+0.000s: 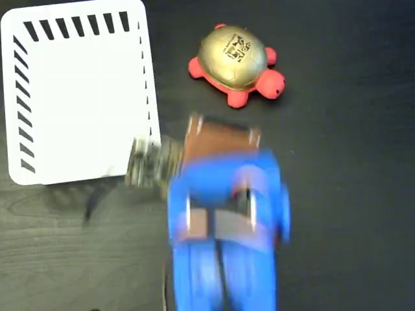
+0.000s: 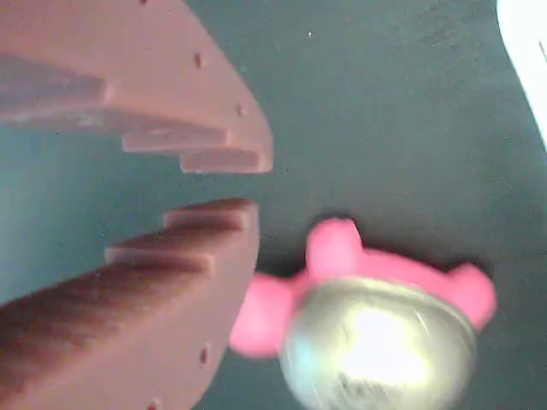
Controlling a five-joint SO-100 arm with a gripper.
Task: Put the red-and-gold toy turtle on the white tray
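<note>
Dark wood-grain table [image 1: 363, 194] (matte, bare)

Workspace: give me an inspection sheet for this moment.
Surface: dark wood-grain table, bare around the items.
Job's things: red-and-gold toy turtle sits on the table, outside and to the right of the white tray in the fixed view; tray holds nothing.
Clutter: nothing seen.
Grippers: end effector has its fingers slightly apart, holding nothing, near the turtle but not around it; the blue arm is motion-blurred.
Cables: a dark, blurred one beside the blue arm, near the tray.
Surroundings: nothing seen beyond the table.
</note>
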